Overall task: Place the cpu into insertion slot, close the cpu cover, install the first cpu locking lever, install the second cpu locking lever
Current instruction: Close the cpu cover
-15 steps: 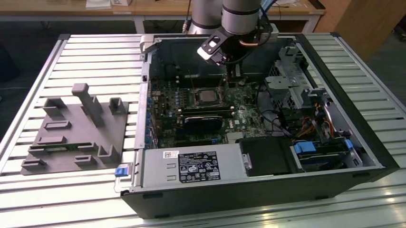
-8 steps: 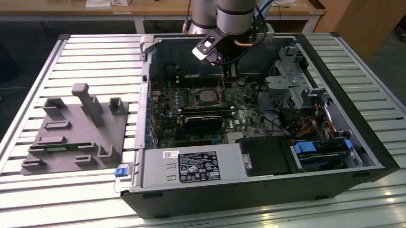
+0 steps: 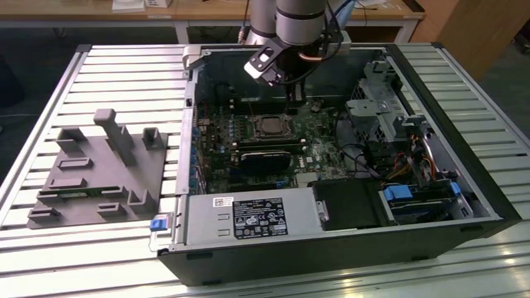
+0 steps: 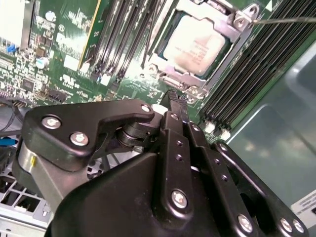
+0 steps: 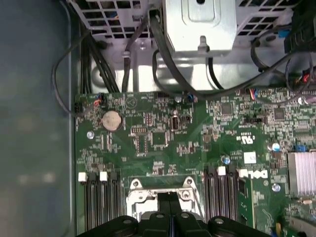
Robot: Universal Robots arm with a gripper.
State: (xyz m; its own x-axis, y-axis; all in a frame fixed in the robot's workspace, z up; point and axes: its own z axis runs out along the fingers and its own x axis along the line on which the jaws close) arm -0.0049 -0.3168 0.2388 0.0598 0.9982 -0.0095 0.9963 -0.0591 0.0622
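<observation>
The cpu (image 4: 195, 42) shows its dull silver top and lies flat in the insertion slot (image 3: 269, 126) on the green board. The cpu cover (image 4: 236, 35), a silver frame, lies down around the chip. A thin metal lever rod (image 4: 284, 20) runs off from the socket's corner. My gripper (image 4: 174, 97) is shut with nothing between its black fingers; the tips hover just beside one edge of the socket, close to the board. In the exterior view the gripper (image 3: 290, 105) reaches down into the open case just behind the socket. In the first wrist view the fingertips (image 5: 169, 198) overlap the socket's silver rim (image 5: 136, 197).
Long black memory slots (image 4: 256, 64) flank the socket on both sides. A metal drive cage (image 3: 377, 112) with cables stands at the exterior view's right, and a power supply (image 3: 240, 217) at the case's front. A grey fixture (image 3: 99, 167) sits on the slatted table beside the case.
</observation>
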